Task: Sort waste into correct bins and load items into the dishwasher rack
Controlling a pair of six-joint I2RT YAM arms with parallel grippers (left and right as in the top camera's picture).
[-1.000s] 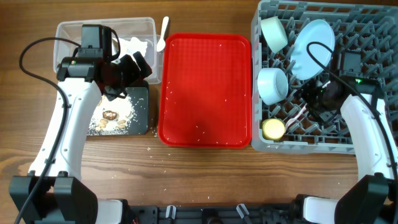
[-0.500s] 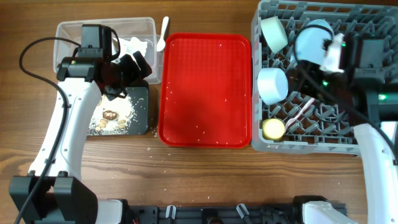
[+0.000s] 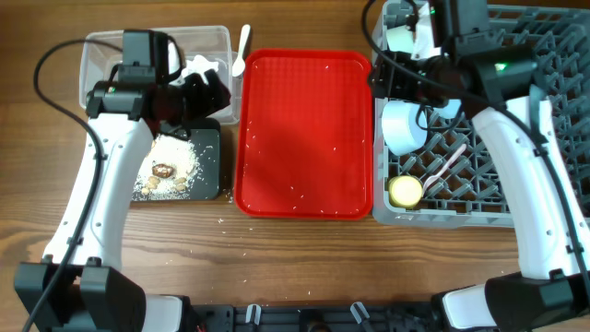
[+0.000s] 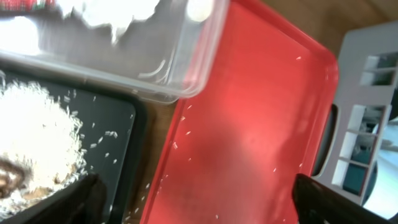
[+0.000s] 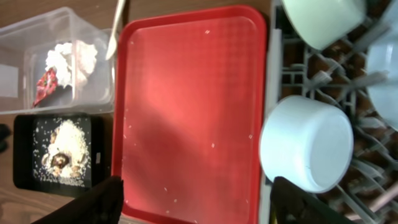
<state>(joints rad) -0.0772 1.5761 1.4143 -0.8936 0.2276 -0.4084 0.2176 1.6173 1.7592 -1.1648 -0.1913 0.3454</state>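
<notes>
My left arm point(image 3: 97, 194) and right arm point(image 3: 530, 194) were clad in smooth white shells, with black joints and black wrist housings. A thin black cable point(image 3: 39, 76) looped beside the left one, and a small green light point(image 3: 502, 66) glowed on the right. My fingertips point(image 4: 68, 199) looked like dark, matte, blurred wedges.

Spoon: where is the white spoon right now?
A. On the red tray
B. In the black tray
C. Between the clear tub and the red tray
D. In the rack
C. The spoon lies in the gap between the clear tub and the red tray, not on the tray and not in the rack.
</notes>
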